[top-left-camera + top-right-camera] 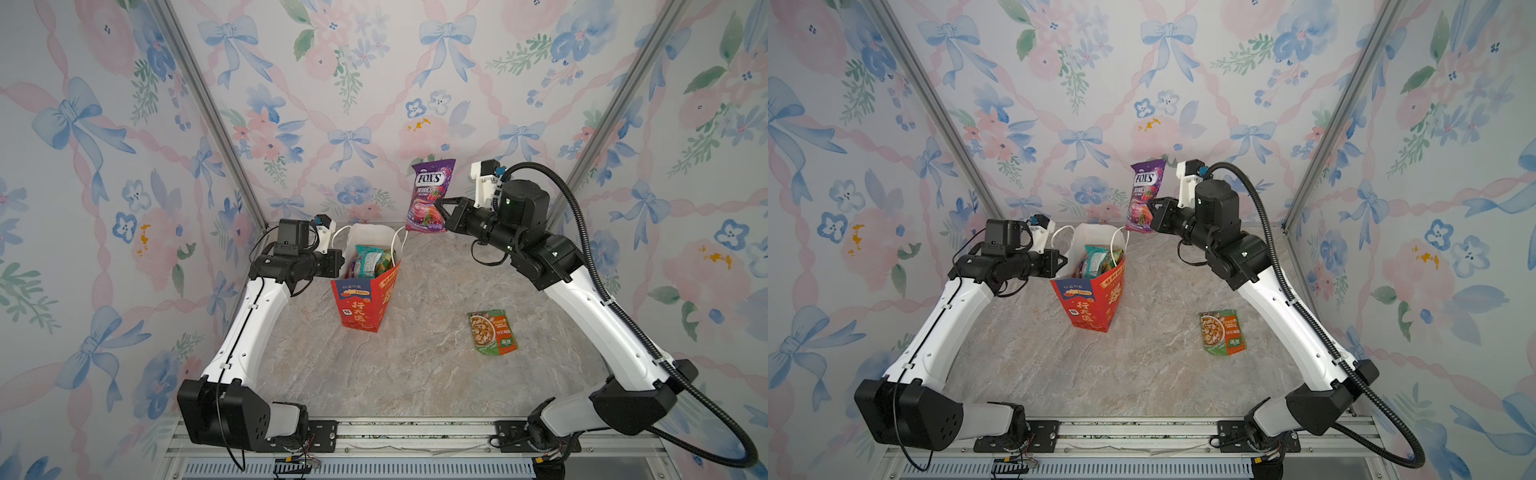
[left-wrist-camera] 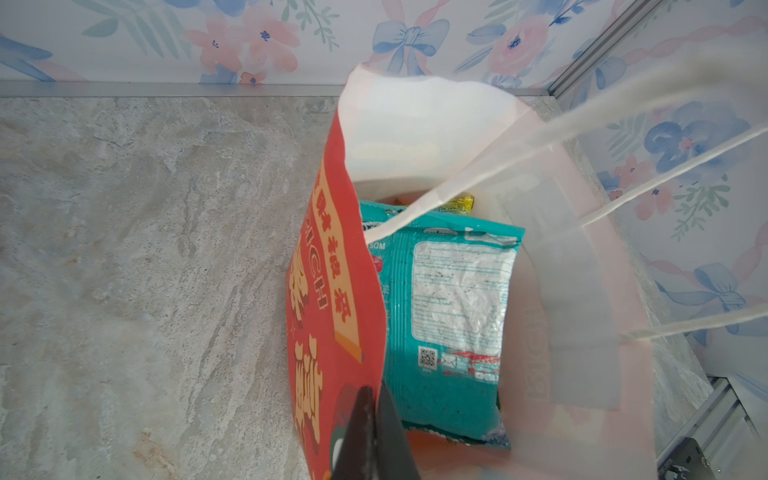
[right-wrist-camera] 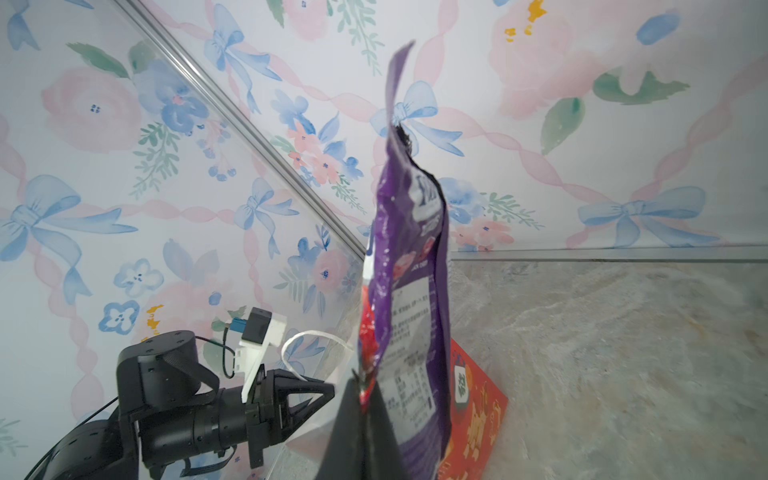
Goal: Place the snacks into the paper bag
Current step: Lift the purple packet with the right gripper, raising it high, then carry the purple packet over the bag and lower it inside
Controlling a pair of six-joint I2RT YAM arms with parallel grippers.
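Marble: 1 loose packet | left gripper clamps bag | right gripper clamps FOX'S packet

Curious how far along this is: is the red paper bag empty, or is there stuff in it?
Partly filled. The paper bag stands open with packets inside, a teal packet among them; how many, cannot tell.

Your two top views sit high over the front rail at six o'clock and look down toward the back wall at twelve; both top views take in the whole table (nearly the same picture). Your left wrist camera sits close above the paper bag, facing three o'clock into its mouth. Your right wrist camera faces nine o'clock with the purple packet close before it, and it shares the bag and the left arm with the top views.
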